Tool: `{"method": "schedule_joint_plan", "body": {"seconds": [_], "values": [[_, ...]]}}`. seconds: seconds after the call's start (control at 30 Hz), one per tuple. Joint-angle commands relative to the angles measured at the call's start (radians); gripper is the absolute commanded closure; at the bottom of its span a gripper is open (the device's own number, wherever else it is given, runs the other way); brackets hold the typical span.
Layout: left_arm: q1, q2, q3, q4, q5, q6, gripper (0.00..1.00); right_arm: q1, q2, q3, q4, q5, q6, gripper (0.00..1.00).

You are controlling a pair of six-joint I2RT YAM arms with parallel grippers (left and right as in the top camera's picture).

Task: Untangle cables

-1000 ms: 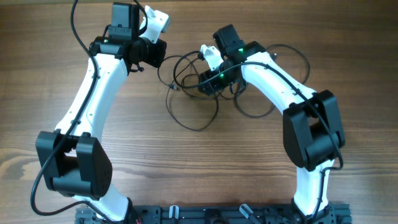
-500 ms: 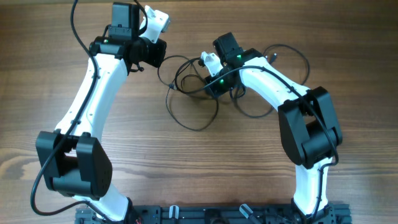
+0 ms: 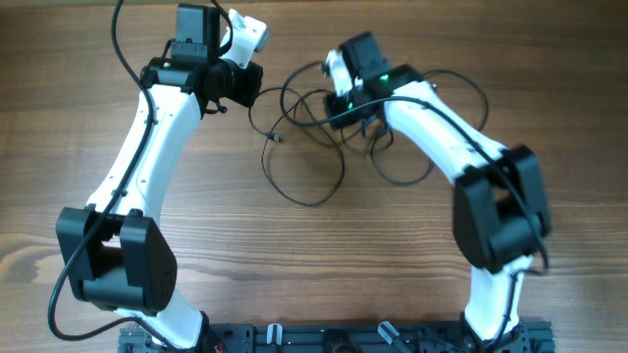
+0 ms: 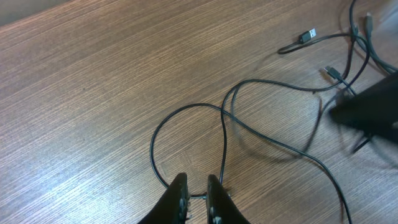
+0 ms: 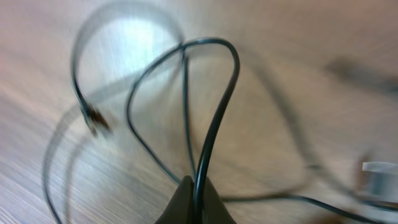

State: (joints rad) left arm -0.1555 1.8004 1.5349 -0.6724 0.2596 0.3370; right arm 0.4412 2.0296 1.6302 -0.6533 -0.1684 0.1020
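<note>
Wood table [image 3: 314, 265]. Cables [image 3: 309, 203] sprawl in loose loops on table's far-centre part, btwn both arms. Right gripper [image 5: 193, 184] clenched tight on one strand; view blurred. Left gripper [image 4: 196, 186] nearly closed, empty, well above table.

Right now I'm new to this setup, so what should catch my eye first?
Thin black cables lie tangled at the far middle of the wooden table. The right hand is shut on one, a loop arching out of it; the left hand hangs empty above the cables.
</note>
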Motion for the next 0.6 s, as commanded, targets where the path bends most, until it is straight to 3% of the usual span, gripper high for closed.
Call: {"method": "schedule_joint_plan", "body": {"seconds": [0.0,0.33,0.57], "values": [[0.000,-0.034,-0.005,0.000,0.021,-0.005,0.87,-0.010,-0.206,0.092,-0.003,0.148,0.040,0.96],[0.000,-0.034,-0.005,-0.001,0.070,-0.005,0.87,-0.039,-0.512,0.127,-0.017,0.286,0.065,0.96],[0.000,-0.035,-0.005,-0.008,0.070,-0.005,0.87,-0.042,-0.591,0.205,-0.060,0.510,0.051,0.96]]}}
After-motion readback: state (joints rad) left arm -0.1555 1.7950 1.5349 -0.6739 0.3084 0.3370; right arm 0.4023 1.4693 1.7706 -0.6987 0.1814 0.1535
